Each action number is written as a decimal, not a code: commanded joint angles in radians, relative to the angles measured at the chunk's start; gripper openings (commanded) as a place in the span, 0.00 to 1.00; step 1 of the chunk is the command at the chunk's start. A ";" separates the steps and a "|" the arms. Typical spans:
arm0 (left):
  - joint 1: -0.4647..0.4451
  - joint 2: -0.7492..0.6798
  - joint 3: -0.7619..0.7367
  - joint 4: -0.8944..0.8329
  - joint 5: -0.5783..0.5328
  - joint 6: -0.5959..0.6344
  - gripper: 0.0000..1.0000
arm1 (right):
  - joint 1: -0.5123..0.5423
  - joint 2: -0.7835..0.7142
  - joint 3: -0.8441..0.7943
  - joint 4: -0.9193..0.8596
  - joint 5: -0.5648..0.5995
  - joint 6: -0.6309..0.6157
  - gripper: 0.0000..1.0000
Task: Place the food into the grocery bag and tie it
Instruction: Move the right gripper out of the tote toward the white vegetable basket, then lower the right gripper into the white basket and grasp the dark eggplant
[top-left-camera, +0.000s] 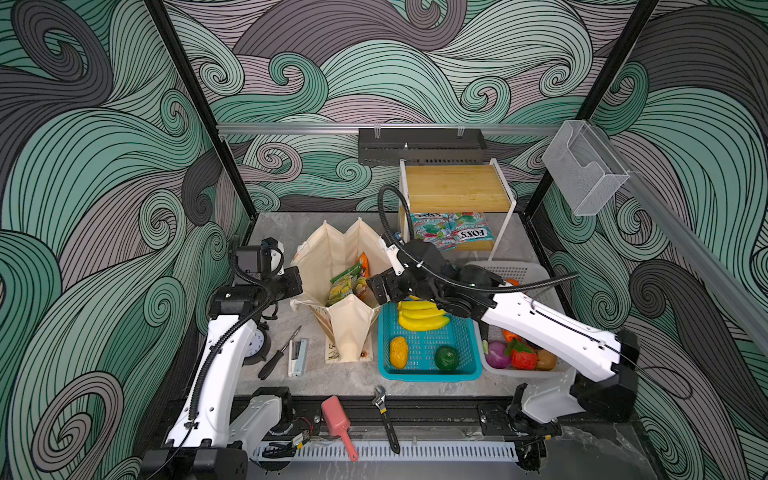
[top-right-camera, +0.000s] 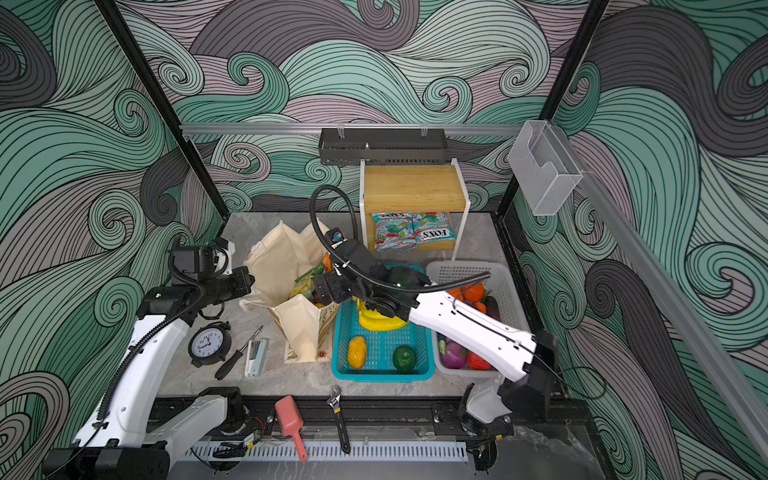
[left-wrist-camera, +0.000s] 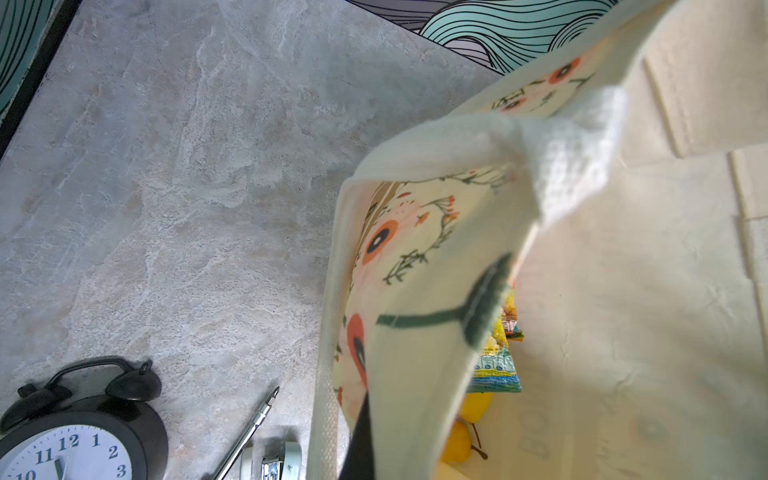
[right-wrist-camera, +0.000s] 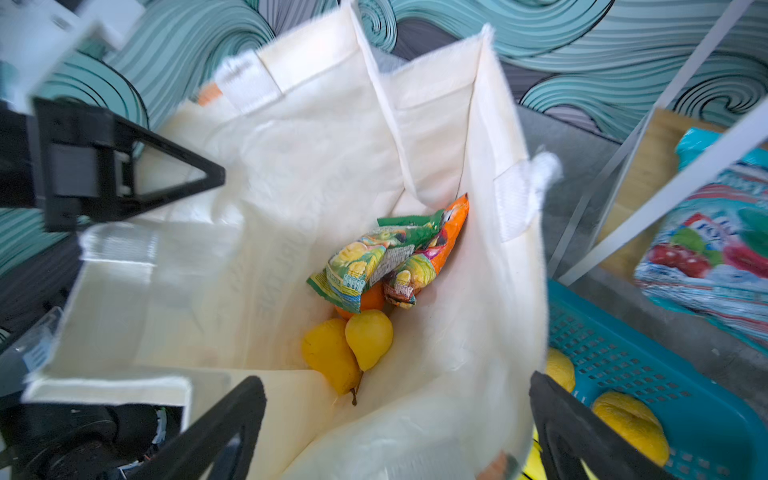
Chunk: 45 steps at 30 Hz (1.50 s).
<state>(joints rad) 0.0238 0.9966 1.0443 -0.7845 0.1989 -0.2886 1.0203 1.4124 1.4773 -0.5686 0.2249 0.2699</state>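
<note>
- The bag (top-left-camera: 328, 249) is standing open on the table (top-left-camera: 345, 384), left of centre in both top views, with its mouth spread wide.
- Inside it, a green packet (right-wrist-camera: 357, 266) is lying partly over an orange-red packet (right-wrist-camera: 446, 237). Both are resting on an orange fruit (right-wrist-camera: 372, 300) and two yellow fruits (right-wrist-camera: 368, 336), which are touching each other on the bag's floor.
- The left gripper (top-left-camera: 297, 283) is sitting at the bag's left rim with its jaws together, pinching the cloth. In the left wrist view the rim is folding over just ahead of a dark finger (left-wrist-camera: 360, 436).
- The right gripper (right-wrist-camera: 397, 380) is hovering above the bag's right side with its jaws wide apart and nothing between them. One finger is hanging over the bag's mouth and the other is reaching toward the teal basket (top-left-camera: 428, 376).
- The teal basket is standing just right of the bag and is holding bananas (top-left-camera: 422, 316), a ribbed orange fruit (top-left-camera: 399, 352) and a green fruit (top-left-camera: 446, 357).
- A white basket (top-left-camera: 530, 272) is standing right of the teal one and is holding more toy produce, partly hidden by the right arm.
- Behind the baskets, a shelf (top-left-camera: 457, 183) is sheltering blue packets (top-left-camera: 453, 235) under its wooden top.
- Left of the bag, a clock (top-right-camera: 210, 344), a screwdriver (top-left-camera: 279, 353) and a stapler (top-left-camera: 298, 357) are lying on the table.
- At the front rail, a pink scoop (top-left-camera: 337, 422) and a wrench (top-left-camera: 386, 419) are lying side by side, apart from each other.
</note>
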 joint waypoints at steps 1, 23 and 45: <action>0.005 -0.013 0.003 0.014 0.012 0.001 0.00 | -0.001 -0.156 -0.142 0.148 0.040 -0.084 1.00; -0.001 -0.009 -0.004 0.031 0.053 -0.012 0.00 | -0.561 -0.533 -0.493 -0.274 -0.048 0.363 0.99; -0.009 0.011 -0.001 0.023 0.046 -0.009 0.00 | -0.910 -0.532 -0.726 -0.199 -0.278 0.608 0.94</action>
<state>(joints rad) 0.0216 1.0004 1.0428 -0.7761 0.2260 -0.2966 0.1230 0.8719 0.7639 -0.8066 0.0078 0.8555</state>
